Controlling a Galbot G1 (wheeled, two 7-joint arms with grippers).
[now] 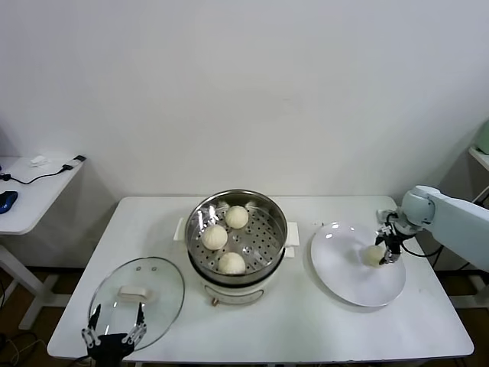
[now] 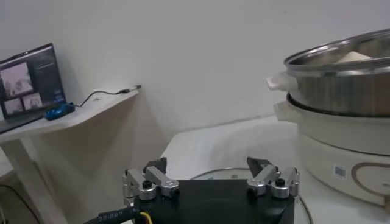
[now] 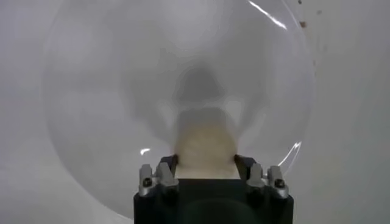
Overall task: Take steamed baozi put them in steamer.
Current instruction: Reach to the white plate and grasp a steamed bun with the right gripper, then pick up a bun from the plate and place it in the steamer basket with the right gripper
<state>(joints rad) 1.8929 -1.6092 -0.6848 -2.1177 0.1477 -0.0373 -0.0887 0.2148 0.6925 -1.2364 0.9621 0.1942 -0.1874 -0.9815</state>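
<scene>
Straddling last baozi on white plate: our right end effector fingers flank bun, grip unconfirmed; steamer lies leftward; left end effector released.

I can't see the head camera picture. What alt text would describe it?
The right tool closes around the last baozi on a white plate, at the right of a white table. Three baozi already sit in the steel steamer at centre. The left tool hangs open by the glass lid.
</scene>
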